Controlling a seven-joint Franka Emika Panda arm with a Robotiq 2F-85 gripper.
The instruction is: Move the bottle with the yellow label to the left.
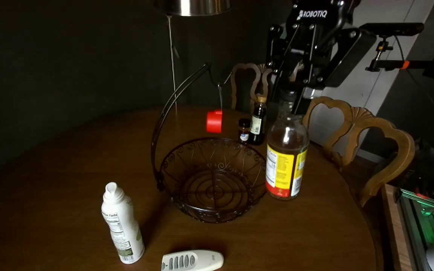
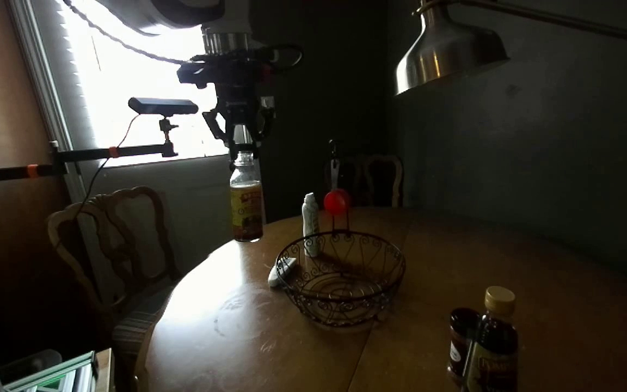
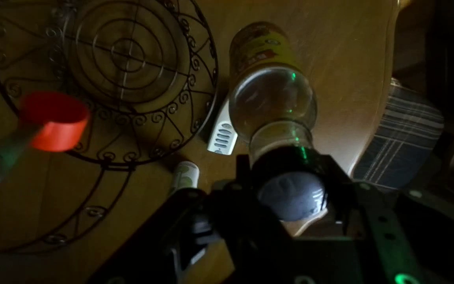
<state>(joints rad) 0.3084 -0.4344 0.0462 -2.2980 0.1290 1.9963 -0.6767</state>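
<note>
The bottle with the yellow label (image 1: 285, 165) is clear glass with brown liquid and a dark cap. It hangs upright above the table, right of the wire basket in an exterior view. It also shows in an exterior view (image 2: 246, 212), its base above the tabletop. My gripper (image 1: 289, 94) is shut on its cap and neck from above, also seen in an exterior view for the gripper (image 2: 245, 148). In the wrist view the cap sits between the fingers of the gripper (image 3: 286, 169), and the bottle's yellow label (image 3: 270, 45) faces up the picture.
A wire basket (image 1: 213, 218) with a tall handle and a hanging red cup (image 1: 214, 121) stands beside the bottle. A white bottle (image 1: 123, 227) stands and a white remote (image 1: 198, 260) lies nearer. A dark slim bottle (image 1: 257, 124) and small jar (image 1: 244, 130) stand behind.
</note>
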